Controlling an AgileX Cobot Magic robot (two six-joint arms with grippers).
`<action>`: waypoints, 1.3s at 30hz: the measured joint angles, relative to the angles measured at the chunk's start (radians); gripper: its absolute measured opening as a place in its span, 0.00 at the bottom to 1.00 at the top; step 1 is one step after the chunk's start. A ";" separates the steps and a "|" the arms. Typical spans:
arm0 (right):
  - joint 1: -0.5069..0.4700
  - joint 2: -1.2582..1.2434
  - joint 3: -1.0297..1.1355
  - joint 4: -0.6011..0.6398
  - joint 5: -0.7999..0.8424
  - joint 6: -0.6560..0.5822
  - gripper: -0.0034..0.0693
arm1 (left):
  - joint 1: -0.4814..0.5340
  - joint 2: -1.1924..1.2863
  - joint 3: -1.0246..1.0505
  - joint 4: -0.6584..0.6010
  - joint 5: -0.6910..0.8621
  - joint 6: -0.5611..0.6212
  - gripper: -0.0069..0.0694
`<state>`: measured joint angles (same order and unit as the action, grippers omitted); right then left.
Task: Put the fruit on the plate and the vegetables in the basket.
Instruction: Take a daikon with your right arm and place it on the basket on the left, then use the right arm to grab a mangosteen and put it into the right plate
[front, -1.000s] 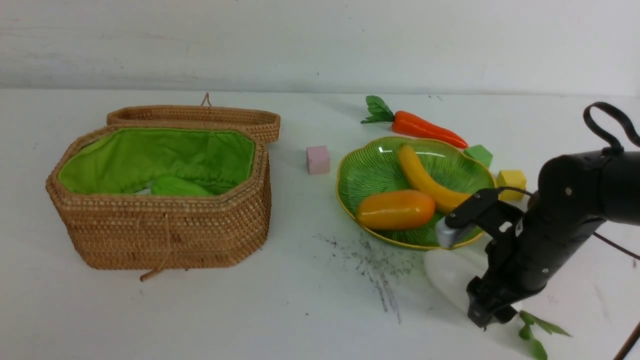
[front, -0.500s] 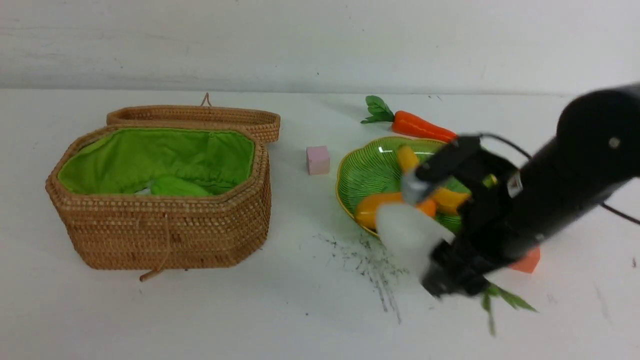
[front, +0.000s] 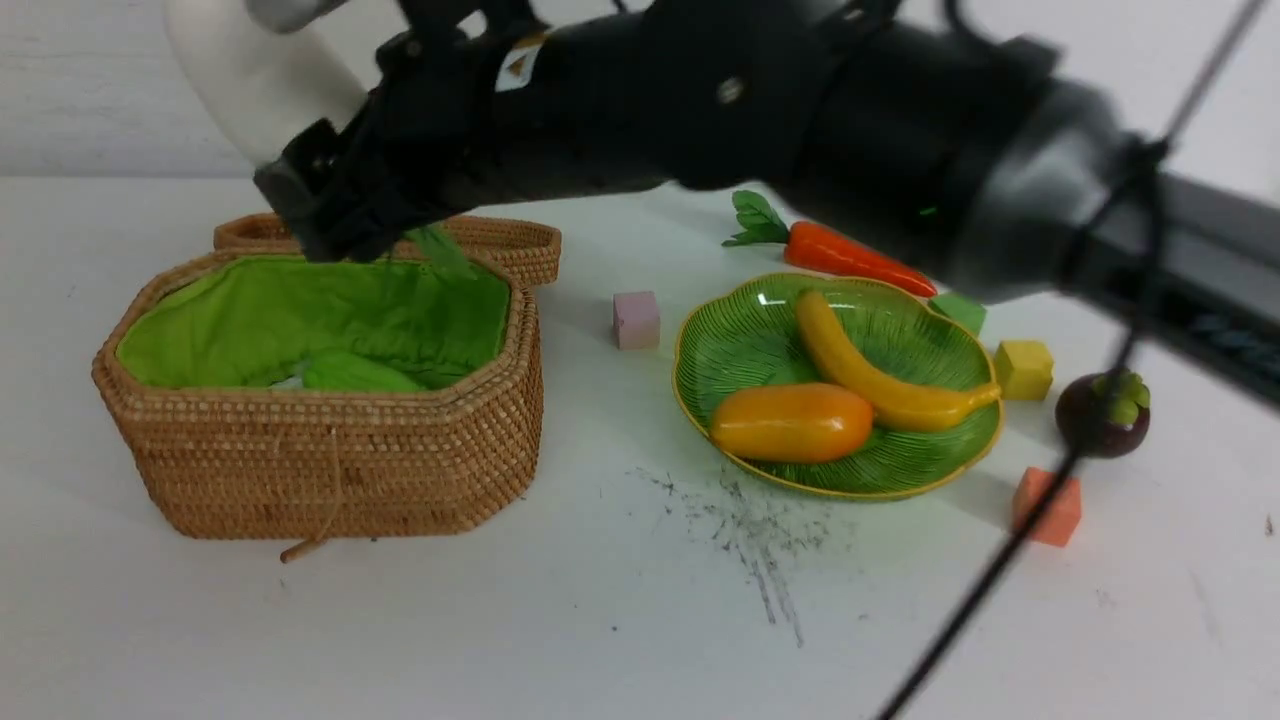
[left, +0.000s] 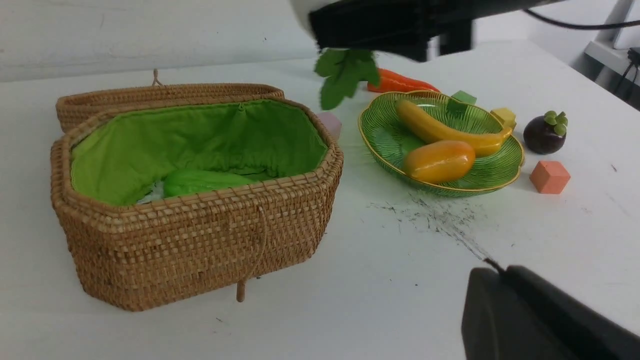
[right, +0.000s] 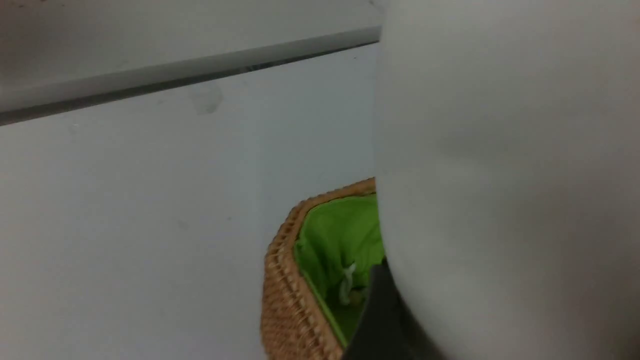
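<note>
My right gripper (front: 310, 120) is shut on the white radish (front: 240, 80) and holds it in the air above the far side of the open wicker basket (front: 330, 460). The radish's leaves (front: 440, 250) dangle over the green lining. In the right wrist view the radish (right: 500, 175) fills the right part of the picture. A light-green gourd (front: 355, 375) lies inside the basket. On the green plate (front: 740, 340) rest the banana (front: 870, 370) and mango (front: 790, 422). The carrot (front: 850, 255) lies behind the plate, the mangosteen (front: 1100, 412) to its right. My left gripper (left: 500, 272) is shut and holds nothing.
The basket's lid (front: 400, 235) lies open behind it. Small cubes sit around the plate: pink (front: 636, 320), green (front: 957, 308), yellow (front: 1022, 368) and orange (front: 1046, 505). The right arm's cable (front: 1000, 570) hangs across the front right. Dark scuffs (front: 750, 530) mark the tabletop.
The right arm has swung up and to the left from the plate's front right, carrying the radish to above the basket. The mangosteen and orange cube now show.
</note>
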<state>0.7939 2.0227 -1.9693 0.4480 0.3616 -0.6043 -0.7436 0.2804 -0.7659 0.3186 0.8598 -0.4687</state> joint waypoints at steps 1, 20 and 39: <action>-0.001 0.041 -0.025 -0.002 -0.025 -0.008 0.79 | 0.000 0.000 0.000 0.000 0.000 0.000 0.07; -0.002 -0.125 -0.078 -0.320 0.517 0.151 0.65 | 0.000 0.000 0.000 -0.108 0.003 0.000 0.07; -0.341 -0.600 0.364 -0.667 0.892 0.512 0.02 | 0.000 0.000 0.000 -0.202 0.004 0.051 0.07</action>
<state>0.4533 1.4227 -1.6049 -0.2191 1.2540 -0.0924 -0.7436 0.2804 -0.7659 0.1168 0.8639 -0.4178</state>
